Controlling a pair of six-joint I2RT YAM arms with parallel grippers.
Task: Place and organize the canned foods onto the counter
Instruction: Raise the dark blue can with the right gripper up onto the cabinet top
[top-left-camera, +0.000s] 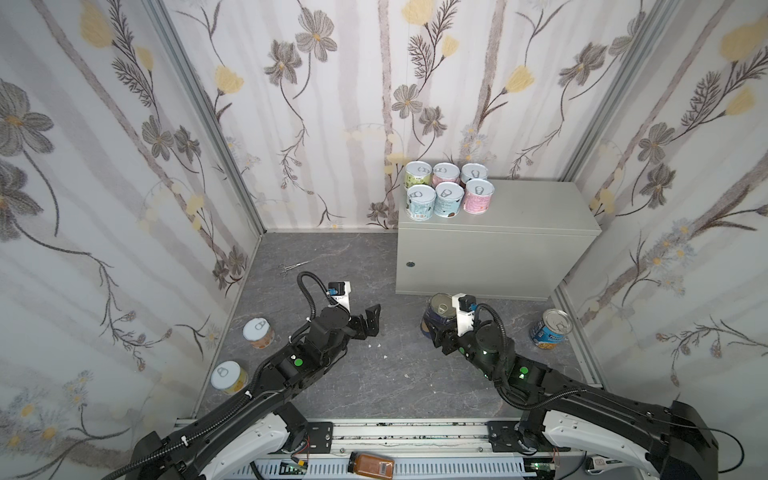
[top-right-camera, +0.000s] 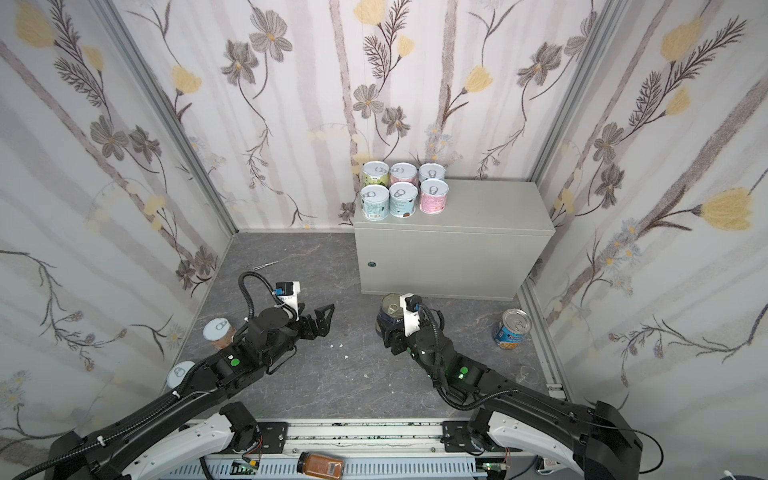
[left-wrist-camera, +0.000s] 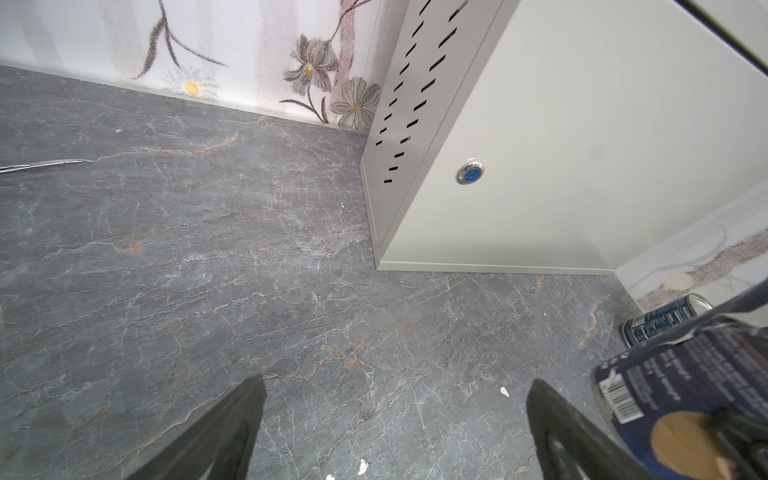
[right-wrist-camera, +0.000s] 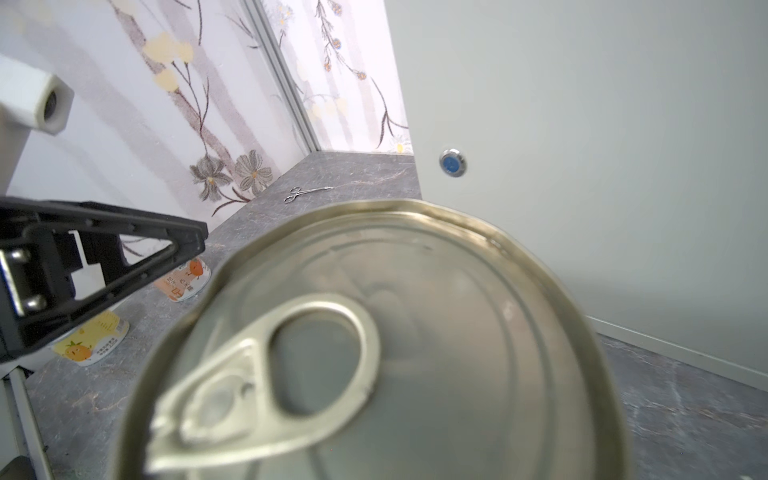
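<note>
Although six short tins (top-left-camera: 446, 189) crowd the counter's (top-left-camera: 540, 208) ten o'clock corner, the right gripper (top-left-camera: 432, 330) clamps the dark tin (top-left-camera: 442, 305), the left gripper (top-left-camera: 370, 321) gapes empty, and the blue tin (top-left-camera: 549, 330) at three o'clock and two orange tins (top-left-camera: 257, 332) at eight wait on the floor (top-left-camera: 395, 374).

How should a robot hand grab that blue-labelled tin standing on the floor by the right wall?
Probably by its curved side. The blue-labelled tin appears to stand upright, lid up, so a pinch across its middle, below the rim, should hold. Come from above or from the open floor side, since the wall stands close behind it. The flat lid offers no hold.
</note>
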